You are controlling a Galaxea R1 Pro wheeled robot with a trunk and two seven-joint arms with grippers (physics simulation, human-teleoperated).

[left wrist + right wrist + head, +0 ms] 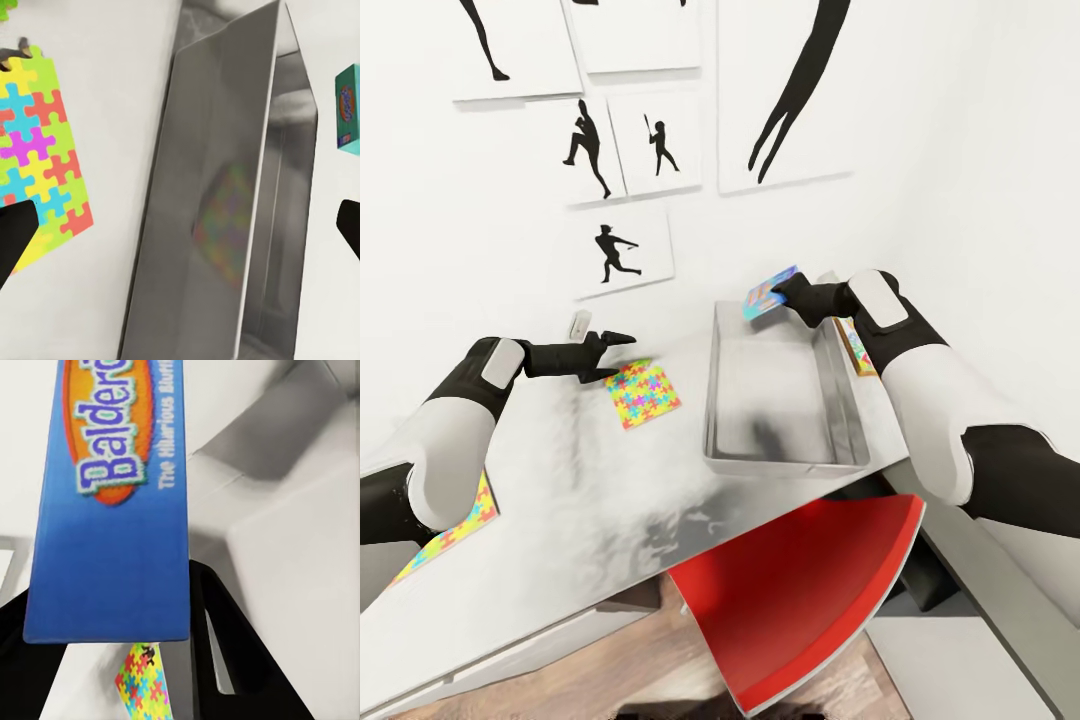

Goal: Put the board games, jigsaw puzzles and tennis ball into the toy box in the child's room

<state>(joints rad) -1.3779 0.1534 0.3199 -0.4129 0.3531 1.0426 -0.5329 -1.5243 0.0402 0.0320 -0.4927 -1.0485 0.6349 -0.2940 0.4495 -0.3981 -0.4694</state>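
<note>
Lowering comes next, we judge: on the bench (560, 500) the toy box (730, 420) is our landmark, and the right pincer (785, 295) grips the blue board game (768, 293) above its far rim (left pincer (610, 355) released, beside the box). We should clear the rim before releasing. One jigsaw puzzle (643, 392) lies just left of the box.

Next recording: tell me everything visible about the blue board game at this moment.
The blue board game is a small flat box, apparently printed card, with an orange oval logo reading "Balder…" in purple letters. The right claw holds it by one edge, tilted, in the air above the far end of the grey toy box. Only the claw's fingers touch it.
</note>
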